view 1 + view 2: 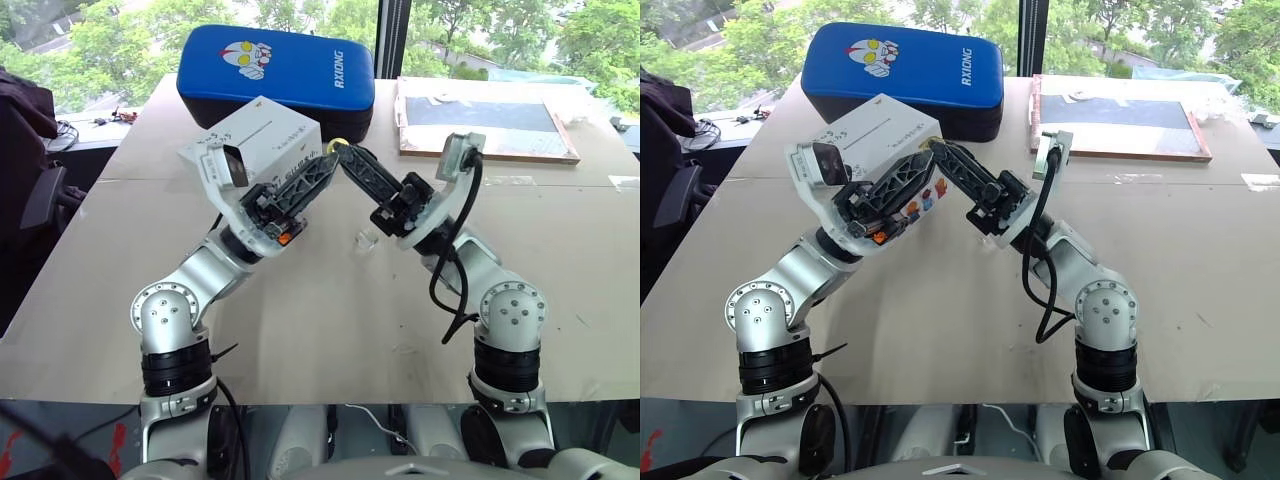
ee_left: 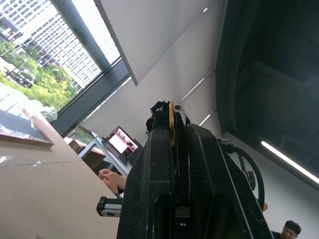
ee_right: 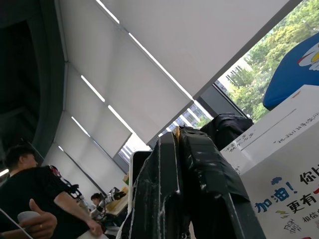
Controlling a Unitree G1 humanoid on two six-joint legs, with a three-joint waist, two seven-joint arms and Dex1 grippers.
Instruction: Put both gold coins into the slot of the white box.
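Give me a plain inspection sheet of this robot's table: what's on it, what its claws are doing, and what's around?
Surface: pale wooden table, bare near the robot.
Job's things: white box at the far side of the table, thin slot on its written-on top; one gold coin pinched where the fingertips meet; a gold edge also shows between the fingers in each wrist view.
Clutter: blue padded case behind the box; framed board at the far right; small clear piece on the table.
Grippers: left gripper and right gripper both shut, tips together beside the box.
Cables: black cable looping along the right arm.
Surroundings: windows with trees; people at desks in the wrist views.
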